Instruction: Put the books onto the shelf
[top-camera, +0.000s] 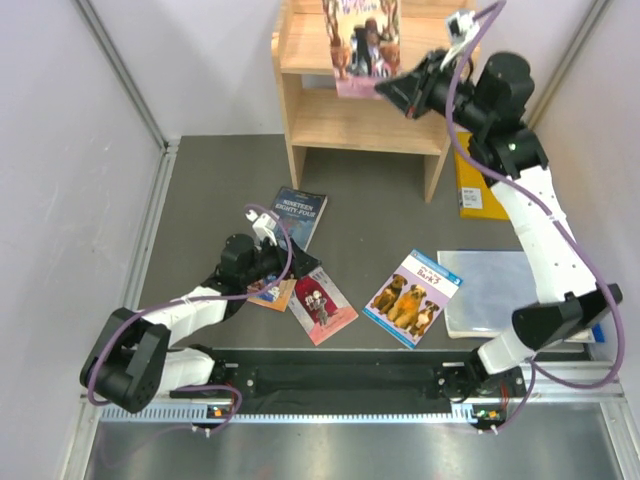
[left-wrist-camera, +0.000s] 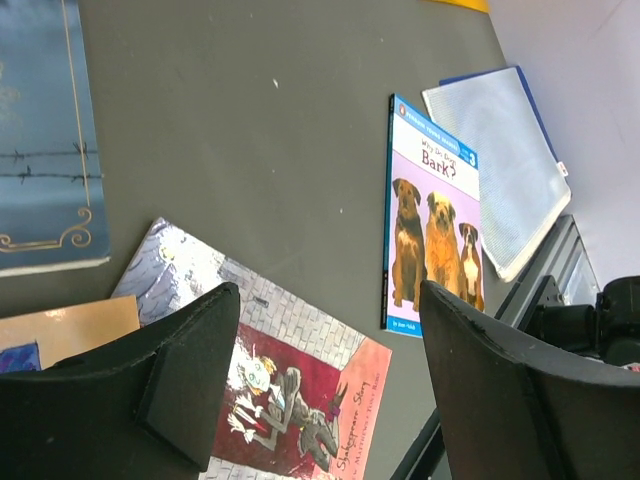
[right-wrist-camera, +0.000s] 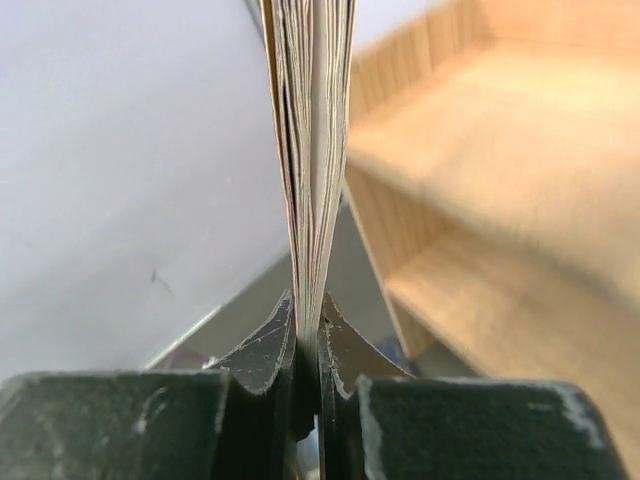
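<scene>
Five books (top-camera: 411, 297), one wooden shelf (top-camera: 350, 125), one yellow folder (top-camera: 470, 190), one plastic sheet (top-camera: 495, 285), two arms (top-camera: 545, 230).

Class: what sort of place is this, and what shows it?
Probably a robot test cell: plain white walls enclose a grey table, two arms bolted to its near rail, one small wooden shelf.

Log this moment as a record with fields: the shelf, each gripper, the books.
shelf: pale two-tier wooden shelf unit, no book seen resting on it
right gripper: shut on pink-covered paperback book, held upright before the shelf
left gripper: open, over red-covered paperback book
flat on dark grey table: dark blue "Nineteen Eighty-Four" paperback, orange paperback, light blue paperback with three dogs, the red one
</scene>
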